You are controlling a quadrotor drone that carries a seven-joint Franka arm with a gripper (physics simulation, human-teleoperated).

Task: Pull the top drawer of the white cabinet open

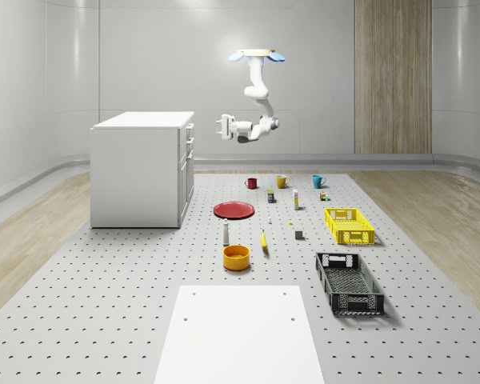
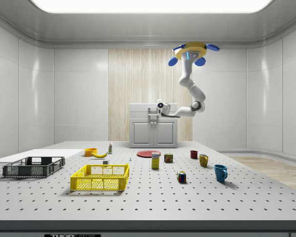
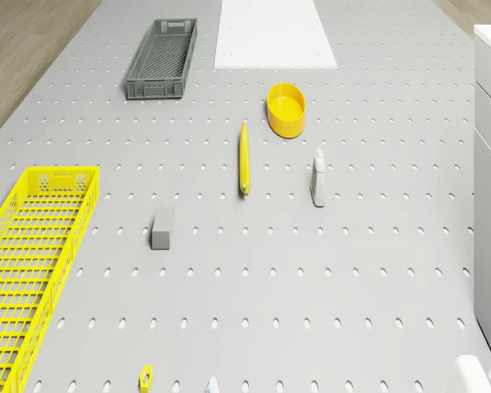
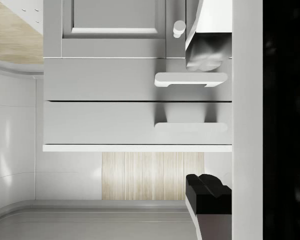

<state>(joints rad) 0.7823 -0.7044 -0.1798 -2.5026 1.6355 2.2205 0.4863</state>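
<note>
Drone hovering high above desk, over stretch between white cabinet and row of mugs. Arm hanging down, bent toward cabinet front. Gripper level with cabinet top, near front but apart from it. Fingers spread wide, empty, top drawer and its handle between them in wrist view. Top drawer flush with front, closed. Cabinet standing on desk at whole-scene view's left; red plate just beside.
</note>
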